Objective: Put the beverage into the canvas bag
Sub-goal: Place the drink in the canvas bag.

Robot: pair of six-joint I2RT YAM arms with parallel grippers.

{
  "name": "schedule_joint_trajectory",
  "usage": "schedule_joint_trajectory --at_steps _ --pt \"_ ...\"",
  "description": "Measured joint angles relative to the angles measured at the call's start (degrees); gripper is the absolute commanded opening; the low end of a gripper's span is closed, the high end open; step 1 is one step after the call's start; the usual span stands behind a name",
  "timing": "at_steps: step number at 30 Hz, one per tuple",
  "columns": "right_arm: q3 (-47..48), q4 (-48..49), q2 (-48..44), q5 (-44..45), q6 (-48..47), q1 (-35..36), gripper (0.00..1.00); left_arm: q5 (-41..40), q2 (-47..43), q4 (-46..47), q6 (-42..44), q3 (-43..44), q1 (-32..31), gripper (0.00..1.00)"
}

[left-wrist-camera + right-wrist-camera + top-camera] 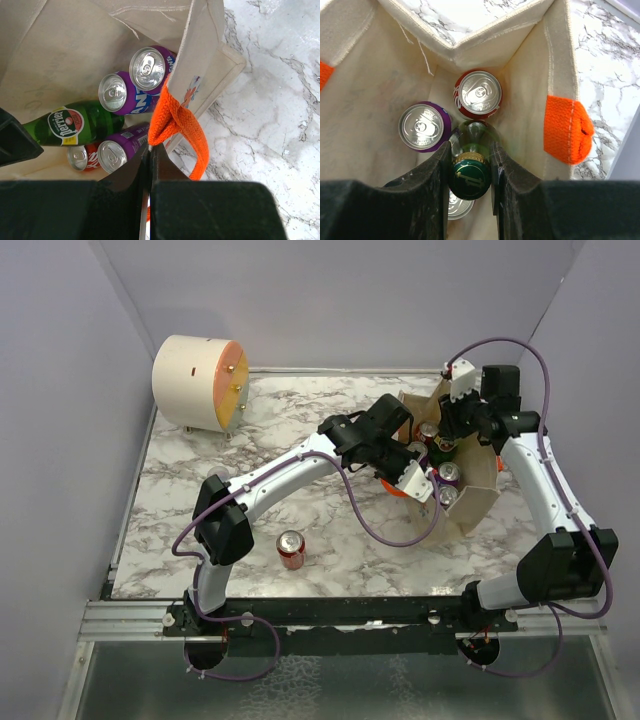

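Perrier label (65, 126) on green bottle (102, 124)

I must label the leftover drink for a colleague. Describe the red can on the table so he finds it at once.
On the white marble table, look near the front edge, beside the left arm. A red metal can stands upright there alone; every other drink is inside the beige canvas bag.

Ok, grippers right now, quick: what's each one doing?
Left gripper: shut on the canvas bag rim, by its orange handle.
Right gripper: shut on the green bottle neck, inside the bag.
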Motion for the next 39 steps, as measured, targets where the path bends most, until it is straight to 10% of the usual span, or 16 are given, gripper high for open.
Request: schedule_joint_trajectory --at_steps 23,39 --pt "-10.8 6.6 -2.1 0.4 -4.4 0.0 0.02 -0.1 0.0 0.0 0.5 0.0 -0.3 0.00" --pt "-10.9 6.0 -1.2 0.3 -8.9 0.0 0.26 -0.3 0.0 0.1 0.6 0.0 -0.5 0.00"
